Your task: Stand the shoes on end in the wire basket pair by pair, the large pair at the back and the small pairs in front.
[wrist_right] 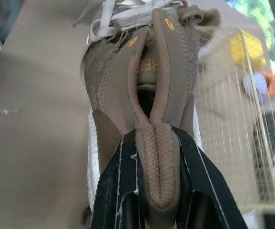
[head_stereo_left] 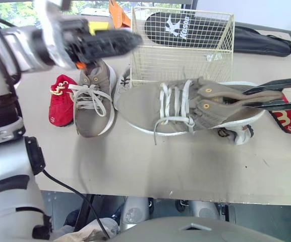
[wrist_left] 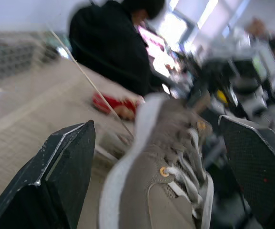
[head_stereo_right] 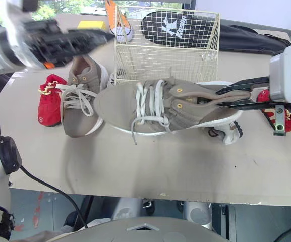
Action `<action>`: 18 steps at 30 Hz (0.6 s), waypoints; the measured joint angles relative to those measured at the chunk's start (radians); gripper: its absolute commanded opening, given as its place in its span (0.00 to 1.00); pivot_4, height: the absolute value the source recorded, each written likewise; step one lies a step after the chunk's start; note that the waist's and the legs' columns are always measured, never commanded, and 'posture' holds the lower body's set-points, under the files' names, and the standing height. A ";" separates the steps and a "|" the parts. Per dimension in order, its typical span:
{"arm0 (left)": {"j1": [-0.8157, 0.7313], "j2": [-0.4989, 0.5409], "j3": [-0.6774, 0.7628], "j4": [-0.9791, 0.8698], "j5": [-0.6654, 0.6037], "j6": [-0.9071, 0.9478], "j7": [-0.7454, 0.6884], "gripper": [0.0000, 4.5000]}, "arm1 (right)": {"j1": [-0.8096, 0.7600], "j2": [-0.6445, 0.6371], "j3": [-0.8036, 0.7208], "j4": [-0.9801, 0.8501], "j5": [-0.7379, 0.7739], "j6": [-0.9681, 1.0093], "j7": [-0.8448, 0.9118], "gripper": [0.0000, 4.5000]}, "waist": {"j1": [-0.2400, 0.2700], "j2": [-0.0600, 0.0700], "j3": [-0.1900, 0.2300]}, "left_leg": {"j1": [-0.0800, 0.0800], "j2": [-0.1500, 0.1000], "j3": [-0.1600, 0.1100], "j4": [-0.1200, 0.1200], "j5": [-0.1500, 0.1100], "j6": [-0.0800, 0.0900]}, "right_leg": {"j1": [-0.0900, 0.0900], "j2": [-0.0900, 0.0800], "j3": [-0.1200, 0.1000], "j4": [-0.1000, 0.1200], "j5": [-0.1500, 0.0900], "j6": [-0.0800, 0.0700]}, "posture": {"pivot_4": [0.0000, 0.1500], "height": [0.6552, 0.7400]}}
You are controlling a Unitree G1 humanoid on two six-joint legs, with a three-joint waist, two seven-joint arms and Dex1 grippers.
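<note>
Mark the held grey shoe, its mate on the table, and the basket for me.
held shoe (head_stereo_left: 185, 108): left eye view, on the laced upper.
mate (head_stereo_left: 92, 101): left eye view, on the laces at mid-shoe.
basket (head_stereo_left: 183, 63): left eye view, on the front wire wall.

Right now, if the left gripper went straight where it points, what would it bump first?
Probably the grey sneaker that the right gripper holds by the heel: it lies ahead between the left gripper's open fingers. The wire basket runs close beside, so depth is unsure.
</note>
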 measured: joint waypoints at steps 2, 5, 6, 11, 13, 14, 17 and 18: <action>0.001 0.017 -0.109 -0.053 0.080 -0.039 -0.080 1.00 | -0.118 0.067 0.092 0.031 -0.052 -0.047 0.023 0.00 | -0.007 0.001 0.001 | 0.000 -0.001 -0.001 0.000 0.000 0.000 | 0.000 0.001 0.000 0.001 0.001 -0.002 | 1.00 1.00; 0.011 0.039 -0.222 -0.084 0.210 -0.129 -0.196 1.00 | -0.227 0.139 0.203 0.074 -0.149 -0.100 0.075 0.00 | -0.010 0.001 0.001 | -0.003 0.000 -0.002 0.001 0.000 0.000 | -0.001 0.001 -0.002 0.001 0.001 -0.003 | 1.00 1.00; 0.014 0.049 -0.251 -0.091 0.253 -0.163 -0.227 0.94 | -0.248 0.162 0.232 0.089 -0.174 -0.116 0.090 0.00 | -0.010 0.001 0.001 | -0.003 0.000 -0.001 0.003 0.000 0.000 | -0.001 0.001 -0.002 0.001 0.001 -0.003 | 1.00 1.00; 0.035 0.037 -0.288 -0.101 0.331 -0.208 -0.288 0.59 | -0.290 0.197 0.257 0.091 -0.190 -0.116 0.133 0.00 | -0.002 0.002 0.002 | -0.006 0.001 -0.001 0.006 0.000 0.000 | -0.001 0.001 -0.002 0.000 0.001 -0.002 | 1.00 1.00; 0.046 0.025 -0.270 -0.100 0.334 -0.199 -0.290 0.45 | -0.300 0.199 0.254 0.090 -0.179 -0.085 0.139 0.00 | 0.003 0.002 0.002 | -0.006 0.001 -0.002 0.006 0.000 0.000 | -0.001 0.001 -0.002 0.000 0.001 -0.002 | 1.00 1.00; 0.048 0.022 -0.265 -0.099 0.334 -0.195 -0.288 0.36 | -0.301 0.200 0.253 0.090 -0.179 -0.078 0.139 0.11 | 0.004 0.002 0.002 | -0.006 0.001 -0.002 0.006 0.000 0.000 | -0.001 0.001 -0.002 0.000 0.001 -0.002 | 1.00 1.00; 0.079 -0.004 -0.220 -0.097 0.324 -0.159 -0.261 0.20 | -0.307 0.208 0.226 0.089 -0.162 -0.023 0.107 0.38 | 0.006 0.003 0.002 | -0.005 0.001 -0.002 0.006 0.000 0.000 | -0.001 0.001 -0.002 0.001 0.001 -0.002 | 1.00 1.00; 0.110 -0.028 -0.184 -0.103 0.301 -0.136 -0.238 0.14 | -0.302 0.205 0.187 0.088 -0.157 0.003 0.078 0.51 | 0.007 0.003 0.002 | -0.005 0.001 -0.003 0.006 0.000 0.000 | -0.001 0.000 -0.003 0.001 0.001 -0.002 | 1.00 1.00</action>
